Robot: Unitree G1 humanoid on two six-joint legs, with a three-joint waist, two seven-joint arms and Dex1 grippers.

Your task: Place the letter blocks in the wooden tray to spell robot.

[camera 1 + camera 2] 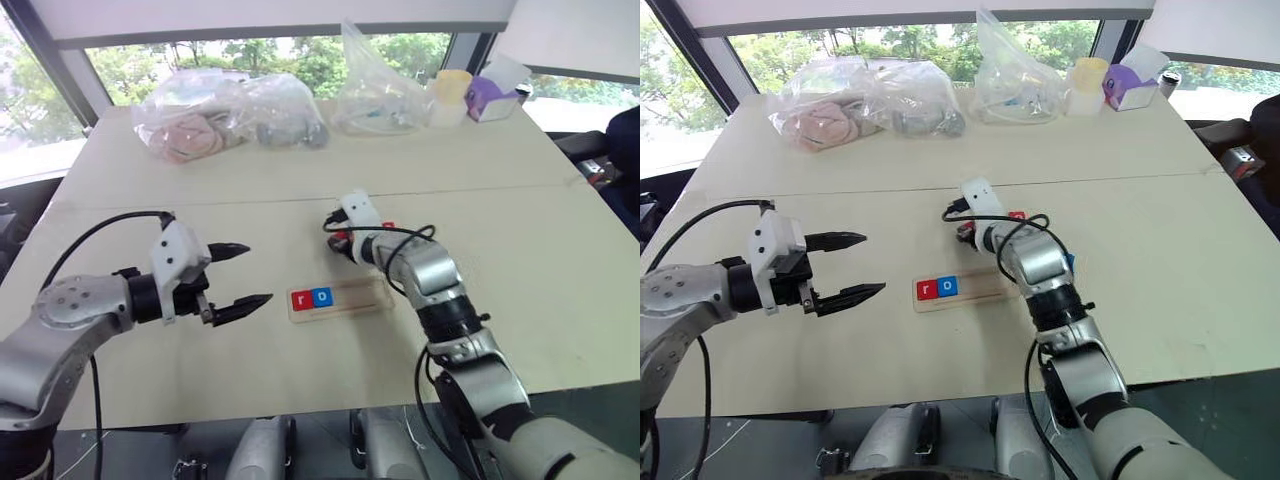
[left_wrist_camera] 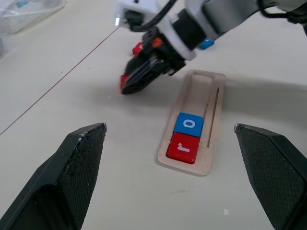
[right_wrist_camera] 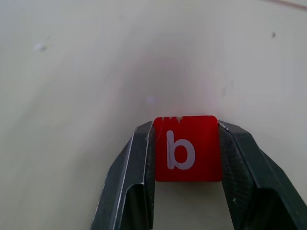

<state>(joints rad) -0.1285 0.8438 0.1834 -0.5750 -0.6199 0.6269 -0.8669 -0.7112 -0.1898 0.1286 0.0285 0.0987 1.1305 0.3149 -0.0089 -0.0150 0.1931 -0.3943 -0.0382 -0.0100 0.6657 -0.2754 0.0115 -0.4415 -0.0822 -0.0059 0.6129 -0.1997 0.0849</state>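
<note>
Your right arm reaches forward with its wrist bent down, and the right pincer [image 3: 184,148] is clamped on the red b block [image 3: 187,148], just beyond the wooden tray [image 1: 340,298]. Your left pincer [image 1: 243,273] hangs left of that tray, pointing toward it, fingers spread wide and holding nothing.

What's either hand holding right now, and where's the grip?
The right hand holds the red b block, with its fingers pinching the two opposite side edges. The left hand is open and holds nothing.
</note>
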